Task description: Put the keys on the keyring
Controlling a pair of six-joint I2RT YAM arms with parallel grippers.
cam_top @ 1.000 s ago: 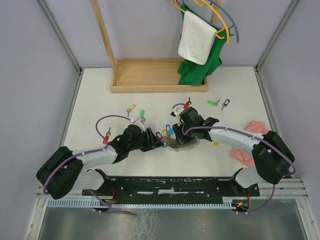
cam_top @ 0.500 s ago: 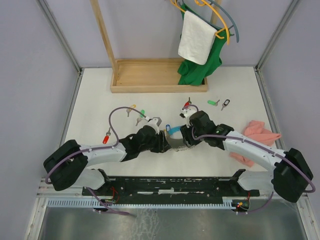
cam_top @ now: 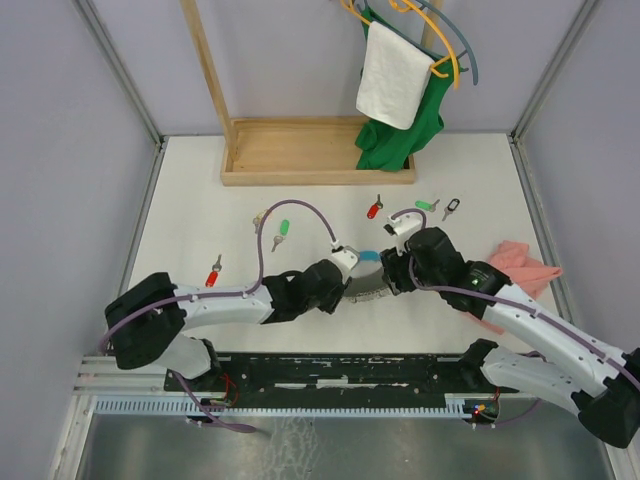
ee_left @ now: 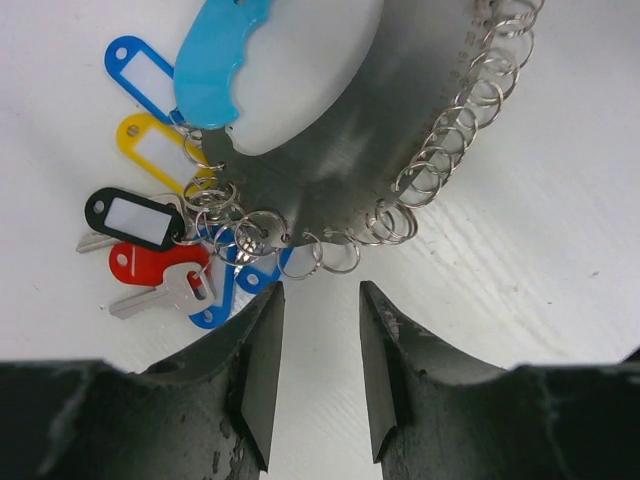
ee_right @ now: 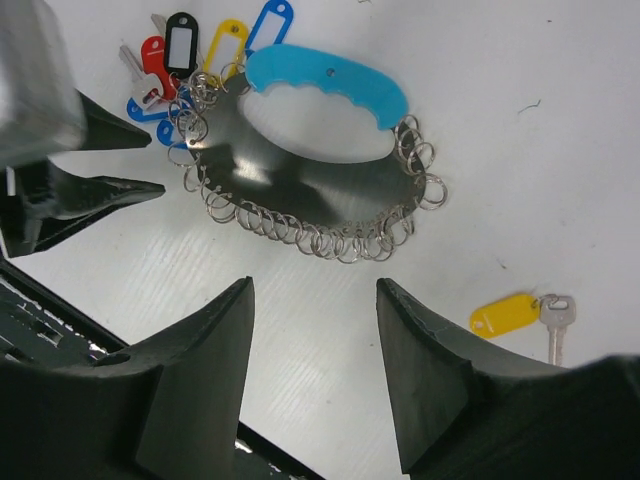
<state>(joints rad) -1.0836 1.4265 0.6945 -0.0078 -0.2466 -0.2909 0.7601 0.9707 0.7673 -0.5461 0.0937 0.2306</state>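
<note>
The keyring [cam_top: 366, 285] lies flat on the white table between my two grippers: a grey metal plate edged with many small rings, a light-blue grip [ee_left: 225, 60] and a bunch of blue, yellow, black and red tagged keys [ee_left: 150, 220]. My left gripper [cam_top: 347, 272] [ee_left: 318, 370] is open and empty, its tips just short of the ring edge. My right gripper [cam_top: 393, 272] [ee_right: 312, 370] is open and empty, above the keyring [ee_right: 300, 150]. Loose keys lie around: red [cam_top: 374, 208], green [cam_top: 427, 206], black [cam_top: 451, 208], green [cam_top: 283, 230], red [cam_top: 213, 270], yellow [ee_right: 510, 312].
A pink cloth [cam_top: 520, 262] lies at the right of the table. A wooden rack base [cam_top: 318, 150] stands at the back, with a white towel [cam_top: 392, 75] and green garment on hangers above it. The left gripper's fingers [ee_right: 95, 190] show in the right wrist view.
Both grippers have shifted to the right. The right gripper has pulled back from over the keyring.
</note>
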